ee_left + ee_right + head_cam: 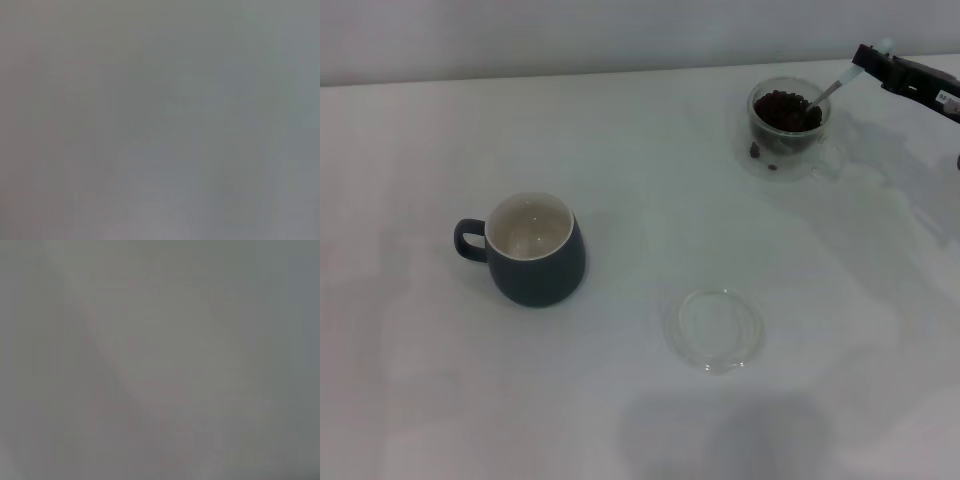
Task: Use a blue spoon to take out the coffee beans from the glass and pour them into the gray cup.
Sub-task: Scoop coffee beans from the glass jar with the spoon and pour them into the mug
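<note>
1. A plain white surface (620, 420) fills nearly the whole head view
2. Along the far edge it meets a pale grey wall (570, 35), bare and flat
3. Light is soft and even; faint grey shadows lie on the near part of the surface
4. Both wrist views give only a featureless grey blur

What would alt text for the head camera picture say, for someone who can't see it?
The robot's right tool holds a blue spoon dipped into coffee beans in a glass at the far right of a white table. An empty gray cup stands nearer on the left, a clear saucer in front.
</note>
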{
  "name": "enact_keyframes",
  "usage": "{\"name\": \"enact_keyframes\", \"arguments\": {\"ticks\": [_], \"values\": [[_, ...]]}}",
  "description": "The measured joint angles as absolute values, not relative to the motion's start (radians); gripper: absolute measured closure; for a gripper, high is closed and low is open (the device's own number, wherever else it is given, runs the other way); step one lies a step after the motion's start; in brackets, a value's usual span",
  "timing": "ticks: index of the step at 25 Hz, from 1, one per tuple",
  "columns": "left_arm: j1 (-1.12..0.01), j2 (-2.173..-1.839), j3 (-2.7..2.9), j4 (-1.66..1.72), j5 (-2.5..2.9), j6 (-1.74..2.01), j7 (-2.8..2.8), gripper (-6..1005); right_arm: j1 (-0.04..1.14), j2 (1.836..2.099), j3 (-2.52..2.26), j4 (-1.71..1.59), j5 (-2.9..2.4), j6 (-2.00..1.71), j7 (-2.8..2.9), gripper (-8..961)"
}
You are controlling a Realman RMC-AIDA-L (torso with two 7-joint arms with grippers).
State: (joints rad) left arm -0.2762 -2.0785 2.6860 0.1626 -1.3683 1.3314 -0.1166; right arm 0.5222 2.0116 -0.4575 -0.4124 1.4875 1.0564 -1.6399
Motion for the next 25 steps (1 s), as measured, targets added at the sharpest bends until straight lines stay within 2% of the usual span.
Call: {"name": "enact_keyframes", "arguments": {"ticks": [25], "values": [[-0.286,-2.078,2.686,0.163,-1.368,1.331,-0.113,228,0.51,2.012,-0.452,-0.346,1.624,0.953,-1.367,748]]}}
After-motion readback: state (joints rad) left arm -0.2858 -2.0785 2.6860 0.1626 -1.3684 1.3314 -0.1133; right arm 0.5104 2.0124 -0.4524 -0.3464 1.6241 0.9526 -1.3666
